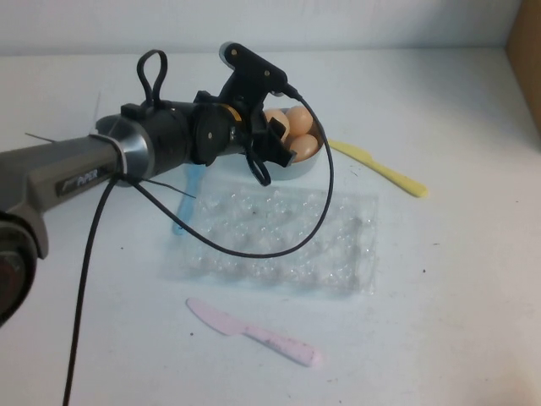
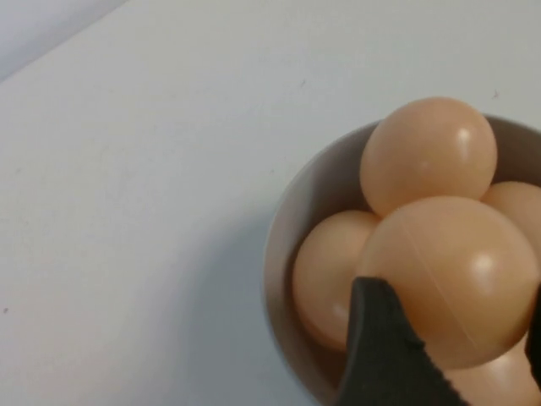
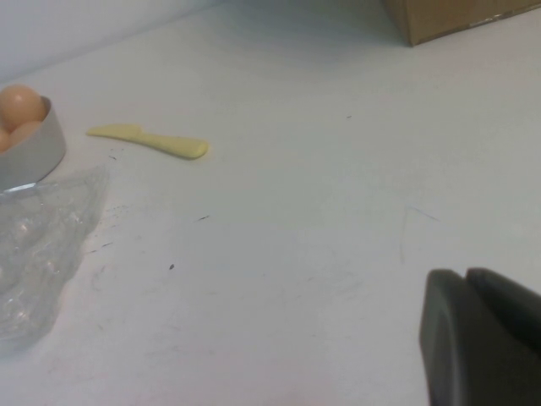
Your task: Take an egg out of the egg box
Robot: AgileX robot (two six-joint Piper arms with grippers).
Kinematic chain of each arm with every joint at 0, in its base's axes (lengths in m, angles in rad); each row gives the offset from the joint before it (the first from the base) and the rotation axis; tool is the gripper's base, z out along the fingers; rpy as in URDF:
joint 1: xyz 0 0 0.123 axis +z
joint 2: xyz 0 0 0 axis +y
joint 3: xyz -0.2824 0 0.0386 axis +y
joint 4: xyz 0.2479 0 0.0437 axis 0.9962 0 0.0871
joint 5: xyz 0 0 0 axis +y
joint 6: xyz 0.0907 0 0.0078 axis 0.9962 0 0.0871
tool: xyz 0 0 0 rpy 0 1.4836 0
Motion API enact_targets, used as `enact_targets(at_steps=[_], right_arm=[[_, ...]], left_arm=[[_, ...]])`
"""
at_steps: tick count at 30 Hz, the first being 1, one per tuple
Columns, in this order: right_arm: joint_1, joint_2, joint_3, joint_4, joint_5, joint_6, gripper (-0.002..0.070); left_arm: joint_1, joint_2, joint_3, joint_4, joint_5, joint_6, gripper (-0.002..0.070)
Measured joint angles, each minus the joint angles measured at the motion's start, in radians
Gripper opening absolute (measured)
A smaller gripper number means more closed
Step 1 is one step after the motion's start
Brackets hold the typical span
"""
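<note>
My left gripper [image 1: 283,152] hangs over a small grey bowl [image 1: 293,174] behind the egg box [image 1: 338,245]. It is shut on a peach-tan egg [image 2: 456,271], with a black finger [image 2: 380,355] on each side. In the left wrist view the held egg sits just above several like eggs [image 2: 427,152] in the bowl [image 2: 287,228]. The egg box is a clear crinkly tray and its cups look empty. My right gripper [image 3: 467,279] is shut and empty, low over bare table to the right, out of the high view.
A yellow plastic knife [image 1: 380,169] lies right of the bowl. A pink knife [image 1: 254,331] lies in front of the egg box. A blue utensil [image 1: 188,199] lies at its left end. A cardboard box [image 1: 526,59] stands at the far right edge.
</note>
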Motion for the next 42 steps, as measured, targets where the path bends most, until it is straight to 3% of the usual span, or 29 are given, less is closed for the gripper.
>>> enact_targets(at_steps=[6, 13, 15, 17, 21, 23, 30, 42], right_arm=[[0.0, 0.0, 0.0, 0.0, 0.0, 0.0, -0.0017], [0.0, 0.0, 0.0, 0.0, 0.0, 0.0, -0.0017], [0.0, 0.0, 0.0, 0.0, 0.0, 0.0, -0.0017], [0.0, 0.0, 0.0, 0.0, 0.0, 0.0, -0.0017], [0.0, 0.0, 0.0, 0.0, 0.0, 0.0, -0.0017], [0.0, 0.0, 0.0, 0.0, 0.0, 0.0, -0.0017], [0.0, 0.0, 0.0, 0.0, 0.0, 0.0, -0.0017], [0.0, 0.0, 0.0, 0.0, 0.0, 0.0, -0.0017]], left_arm=[[0.0, 0.017, -0.027, 0.023, 0.025, -0.013, 0.0437], [-0.004, -0.063, -0.012, 0.163, 0.129, -0.132, 0.0468], [-0.008, -0.121, 0.018, 0.191, 0.146, -0.199, 0.0437], [-0.015, -0.202, 0.083, 0.211, 0.138, -0.283, 0.036], [-0.022, -0.388, 0.309, 0.228, 0.035, -0.346, 0.0109], [-0.022, -0.486, 0.448, 0.23, -0.047, -0.356, 0.0046], [-0.022, -0.863, 0.901, 0.21, -0.334, -0.403, 0.0], [-0.022, -1.301, 1.205, 0.207, -0.374, -0.451, -0.0001]])
